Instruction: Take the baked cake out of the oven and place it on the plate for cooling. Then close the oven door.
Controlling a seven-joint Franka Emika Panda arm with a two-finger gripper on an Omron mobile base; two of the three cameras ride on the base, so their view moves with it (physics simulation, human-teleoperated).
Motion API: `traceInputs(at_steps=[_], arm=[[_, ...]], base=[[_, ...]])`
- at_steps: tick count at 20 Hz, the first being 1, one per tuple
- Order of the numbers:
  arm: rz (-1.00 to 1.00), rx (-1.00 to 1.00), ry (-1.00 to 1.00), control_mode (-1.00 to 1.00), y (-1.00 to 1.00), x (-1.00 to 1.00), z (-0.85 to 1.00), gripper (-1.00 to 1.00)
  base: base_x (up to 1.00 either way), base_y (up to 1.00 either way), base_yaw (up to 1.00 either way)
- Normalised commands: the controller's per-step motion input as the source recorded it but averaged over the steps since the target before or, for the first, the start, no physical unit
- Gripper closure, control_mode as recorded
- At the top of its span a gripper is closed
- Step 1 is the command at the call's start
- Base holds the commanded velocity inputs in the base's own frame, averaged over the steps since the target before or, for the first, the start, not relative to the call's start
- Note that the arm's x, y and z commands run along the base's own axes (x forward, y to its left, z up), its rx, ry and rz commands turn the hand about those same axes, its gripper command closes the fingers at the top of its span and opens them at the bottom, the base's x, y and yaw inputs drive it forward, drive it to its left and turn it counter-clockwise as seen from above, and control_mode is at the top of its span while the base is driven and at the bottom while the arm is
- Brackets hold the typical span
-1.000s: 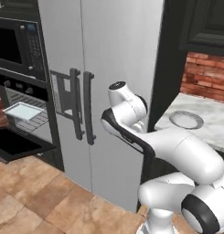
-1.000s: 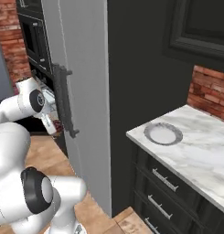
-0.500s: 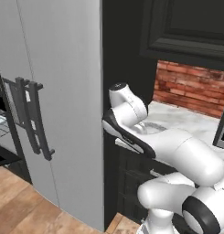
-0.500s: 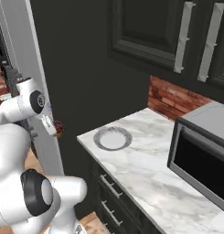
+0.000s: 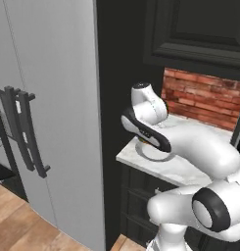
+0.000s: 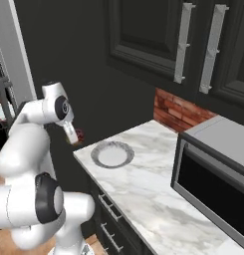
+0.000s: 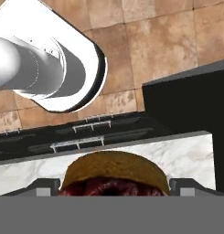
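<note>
The cake (image 7: 114, 171), dark red on top and brown at the side, sits between my fingertips (image 7: 44, 186); my gripper (image 7: 114, 188) is shut on it. From the right base, the gripper (image 6: 73, 135) hangs with the cake (image 6: 79, 134) just off the counter's left end, a little left of the plate (image 6: 112, 153). This round whitish plate lies bare on the marble near that corner. In the left base view my arm covers most of the plate (image 5: 152, 156). A strip of the oven door (image 5: 0, 172) lies folded down at the far left edge.
A tall grey fridge (image 5: 53, 98) with dark bar handles (image 5: 23, 132) stands between oven and counter. The marble counter (image 6: 143, 189) carries a dark-fronted microwave (image 6: 213, 174) at the right. Black upper cabinets (image 6: 158, 40) hang above; drawers (image 6: 106, 219) sit below.
The whole picture has swept right: the base has moved from facing the oven and fridge to facing the counter with the plate. The cake has stayed in the gripper.
</note>
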Motion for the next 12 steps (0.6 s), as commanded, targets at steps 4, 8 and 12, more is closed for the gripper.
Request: traceInputs(at_steps=[4,8,12], arm=[[0.00,0.11,0.12,-1.00,-0.83,1.00,-0.23,1.00],[0.00,0.06,0.11,-1.00,-0.66,0.89,-0.40,1.00],[0.00,0.00,0.10,-1.00,-0.49,0.74,-0.50,1.00]], base=[[0.00,0.00,0.00],[0.00,0.00,0.00],[0.00,0.00,0.00]])
